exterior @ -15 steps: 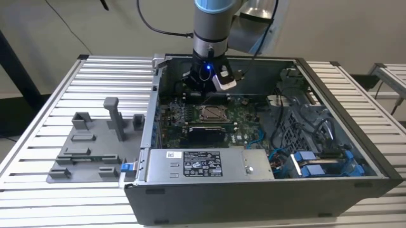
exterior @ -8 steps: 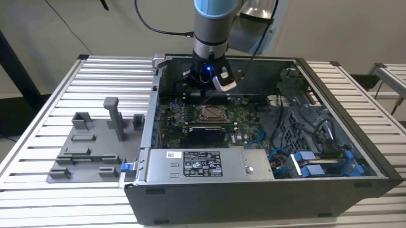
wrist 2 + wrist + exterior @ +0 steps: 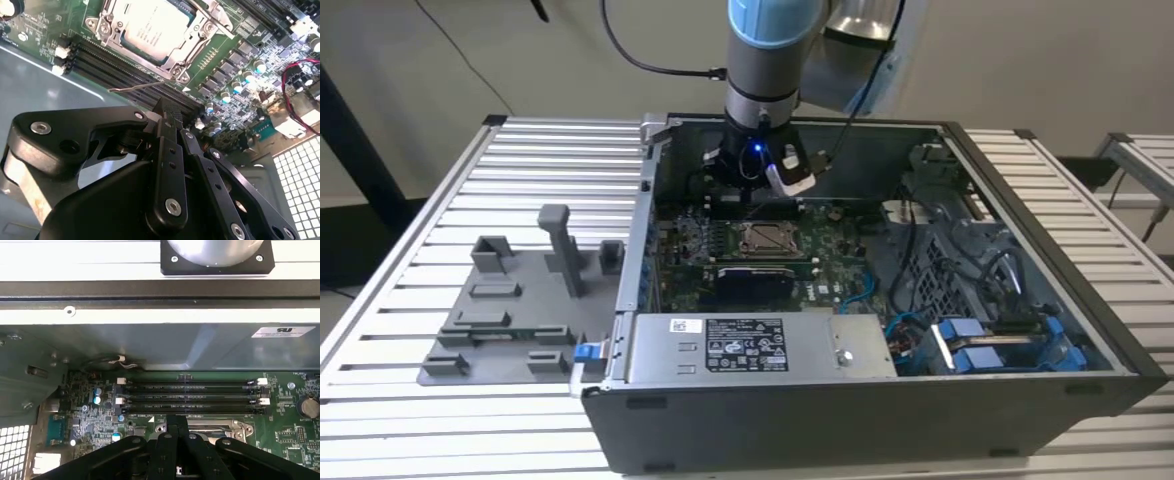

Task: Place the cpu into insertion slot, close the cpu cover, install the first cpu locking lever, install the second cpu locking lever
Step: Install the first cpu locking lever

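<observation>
In the exterior view the open computer case holds the insertion slot mid-motherboard. The second wrist view shows the gripper empty, its fingers pressed together, near the memory slots. The cpu sits framed by the cpu cover, with a thin locking lever sticking free.

The cpu gets cropped at the edge in the second wrist view. In the first wrist view the gripper blocks most of the cpu cover. Exterior view: insertion slot detail's too tiny.
</observation>
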### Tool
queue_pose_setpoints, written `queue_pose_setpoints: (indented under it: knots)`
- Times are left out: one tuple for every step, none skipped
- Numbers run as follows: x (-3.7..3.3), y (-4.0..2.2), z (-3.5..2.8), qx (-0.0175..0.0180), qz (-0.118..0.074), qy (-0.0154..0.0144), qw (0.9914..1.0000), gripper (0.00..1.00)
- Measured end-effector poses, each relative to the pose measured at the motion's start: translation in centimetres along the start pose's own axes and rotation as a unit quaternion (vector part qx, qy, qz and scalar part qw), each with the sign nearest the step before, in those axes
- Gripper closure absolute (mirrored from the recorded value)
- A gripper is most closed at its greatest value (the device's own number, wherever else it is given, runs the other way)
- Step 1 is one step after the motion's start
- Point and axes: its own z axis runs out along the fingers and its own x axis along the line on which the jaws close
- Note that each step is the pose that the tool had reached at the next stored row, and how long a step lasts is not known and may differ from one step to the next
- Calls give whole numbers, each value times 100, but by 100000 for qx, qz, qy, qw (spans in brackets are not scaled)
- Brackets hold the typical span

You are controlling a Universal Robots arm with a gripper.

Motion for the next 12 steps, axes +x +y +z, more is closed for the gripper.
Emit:
queue_pose_setpoints:
  knots:
    - [0,0,0,3,2,8,100000,89]
    - [0,0,0,5,5,12,100000,89]
    - [1,-4,14,0,-2,8,100000,89]
    - [3,-10,31,-6,-1,2,100000,89]
    - [5,-15,48,-1,-7,4,100000,89]
    - [8,-20,66,1,0,5,100000,89]
    - [9,-26,84,-4,2,2,100000,89]
    - [9,-31,100,-3,-2,10,100000,89]
    - [9,-35,118,-14,-8,10,100000,89]
    - [10,-38,136,-17,-2,7,100000,89]
    - [10,-39,155,-21,3,3,100000,89]
    - [10,-40,174,-26,5,2,100000,89]
